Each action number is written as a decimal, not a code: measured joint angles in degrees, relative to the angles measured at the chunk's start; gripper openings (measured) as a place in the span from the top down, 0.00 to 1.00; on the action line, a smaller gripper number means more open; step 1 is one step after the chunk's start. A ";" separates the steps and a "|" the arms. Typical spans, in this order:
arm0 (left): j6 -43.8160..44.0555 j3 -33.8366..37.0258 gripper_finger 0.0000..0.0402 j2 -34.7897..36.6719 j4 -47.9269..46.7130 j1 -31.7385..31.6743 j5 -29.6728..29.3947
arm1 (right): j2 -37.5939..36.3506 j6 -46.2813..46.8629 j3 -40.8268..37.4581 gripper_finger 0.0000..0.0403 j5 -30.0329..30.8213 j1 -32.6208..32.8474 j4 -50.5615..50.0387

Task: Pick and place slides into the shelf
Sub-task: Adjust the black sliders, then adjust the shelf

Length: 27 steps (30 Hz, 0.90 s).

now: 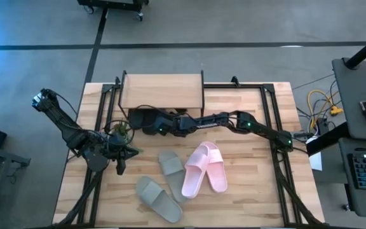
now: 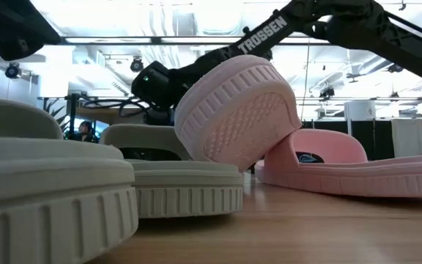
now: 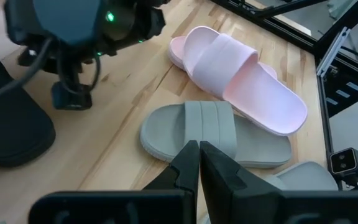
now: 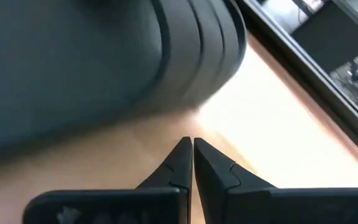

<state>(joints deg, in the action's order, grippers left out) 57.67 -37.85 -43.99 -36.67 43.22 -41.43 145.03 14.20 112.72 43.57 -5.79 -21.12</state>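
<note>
Just beyond right gripper: black slide

Overhead looks down — low view hugs, seemingly, the same slides.

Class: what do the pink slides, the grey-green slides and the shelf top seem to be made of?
Pink slides: probably moulded rubber or foam, matte, with a ribbed sole edge. Grey-green slides: the same look. Shelf top: light wood, visible grain.
</note>
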 joint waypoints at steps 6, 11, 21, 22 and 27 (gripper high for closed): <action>-1.43 0.00 1.00 0.00 0.07 0.00 0.00 | -0.36 9.32 2.22 0.98 -0.26 0.77 -17.82; -1.76 0.01 1.00 -0.07 0.05 0.00 0.02 | -0.68 12.59 8.19 0.98 -1.76 3.31 -36.28; -4.19 0.02 1.00 0.09 0.15 0.00 1.28 | -13.32 13.34 22.26 0.98 -13.03 14.21 -62.38; -4.60 0.02 1.00 0.09 0.16 0.00 1.41 | -14.63 14.25 22.26 0.98 -12.92 15.30 -62.60; -8.74 0.02 1.00 0.09 0.13 0.00 1.46 | -13.89 20.87 20.81 0.98 -16.88 16.11 -57.03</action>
<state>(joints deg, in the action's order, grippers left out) 48.93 -37.82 -43.90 -36.53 43.22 -39.97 131.15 35.07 133.53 26.69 10.32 -78.15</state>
